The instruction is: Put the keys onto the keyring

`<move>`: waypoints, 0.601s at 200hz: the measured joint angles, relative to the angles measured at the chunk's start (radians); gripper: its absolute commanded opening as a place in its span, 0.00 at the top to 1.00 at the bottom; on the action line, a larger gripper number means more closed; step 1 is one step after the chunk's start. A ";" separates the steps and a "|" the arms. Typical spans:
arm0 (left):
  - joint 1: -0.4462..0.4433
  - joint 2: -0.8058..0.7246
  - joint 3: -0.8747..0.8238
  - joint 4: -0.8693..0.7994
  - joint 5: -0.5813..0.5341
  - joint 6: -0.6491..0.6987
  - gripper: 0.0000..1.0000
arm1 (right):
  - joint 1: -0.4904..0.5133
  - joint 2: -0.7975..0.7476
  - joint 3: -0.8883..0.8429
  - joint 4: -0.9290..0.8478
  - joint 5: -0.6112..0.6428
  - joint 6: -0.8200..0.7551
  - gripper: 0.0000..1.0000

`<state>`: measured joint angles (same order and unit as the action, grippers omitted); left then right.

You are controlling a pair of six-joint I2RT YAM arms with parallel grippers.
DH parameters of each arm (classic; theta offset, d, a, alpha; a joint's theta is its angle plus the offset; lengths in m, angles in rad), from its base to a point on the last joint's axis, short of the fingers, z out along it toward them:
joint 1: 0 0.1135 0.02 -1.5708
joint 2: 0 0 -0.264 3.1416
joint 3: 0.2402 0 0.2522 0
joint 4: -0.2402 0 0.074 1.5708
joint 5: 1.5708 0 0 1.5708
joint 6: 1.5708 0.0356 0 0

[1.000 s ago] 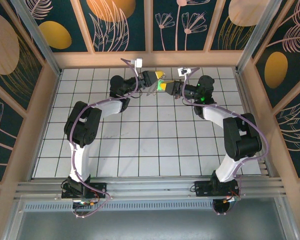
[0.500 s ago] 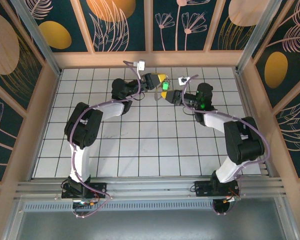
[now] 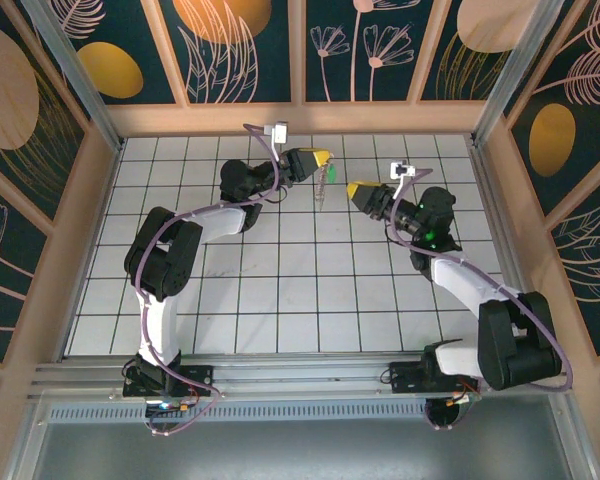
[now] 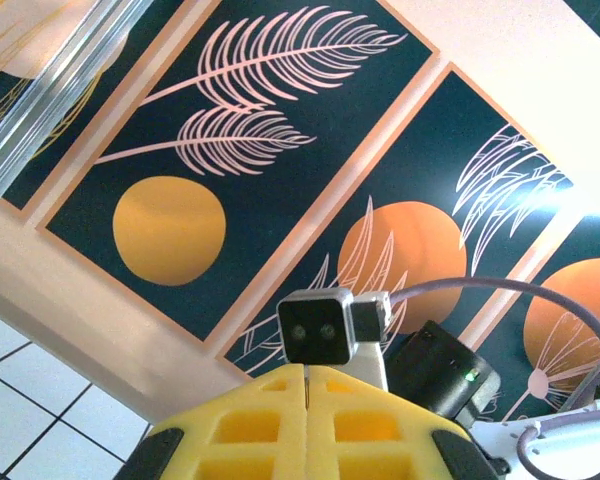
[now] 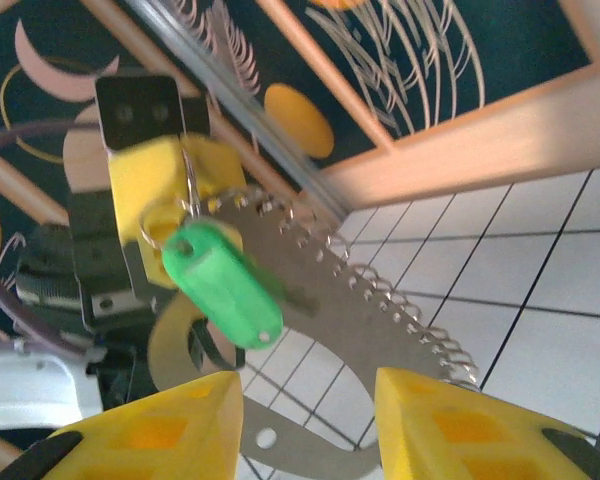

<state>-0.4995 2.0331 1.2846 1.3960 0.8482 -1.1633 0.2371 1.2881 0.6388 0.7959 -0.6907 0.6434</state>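
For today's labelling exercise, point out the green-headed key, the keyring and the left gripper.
green-headed key [image 5: 225, 285]: right wrist view, middle of green head.
keyring [image 5: 352, 310]: right wrist view, flat grey band.
left gripper [image 5: 183, 180]: right wrist view, between its yellow fingertips.

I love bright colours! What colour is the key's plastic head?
Bright green. The key shows best in the right wrist view.
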 measured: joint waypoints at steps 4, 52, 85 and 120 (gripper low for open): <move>0.000 0.000 -0.002 0.000 0.000 0.000 1.00 | 0.000 -0.003 0.000 0.001 0.013 0.005 0.59; 0.000 0.000 -0.009 0.018 0.000 -0.001 1.00 | 0.008 0.000 0.003 0.103 0.149 0.112 0.58; 0.000 0.000 -0.010 0.034 -0.004 -0.002 1.00 | 0.039 0.053 0.030 0.212 0.178 0.161 0.58; 0.000 0.000 -0.010 0.052 -0.019 -0.013 1.00 | 0.068 0.123 0.058 0.298 0.178 0.196 0.60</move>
<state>-0.4999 2.0331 1.2751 1.4479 0.8288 -1.1759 0.3050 1.4113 0.6968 1.0935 -0.5129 0.8394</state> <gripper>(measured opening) 0.050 0.411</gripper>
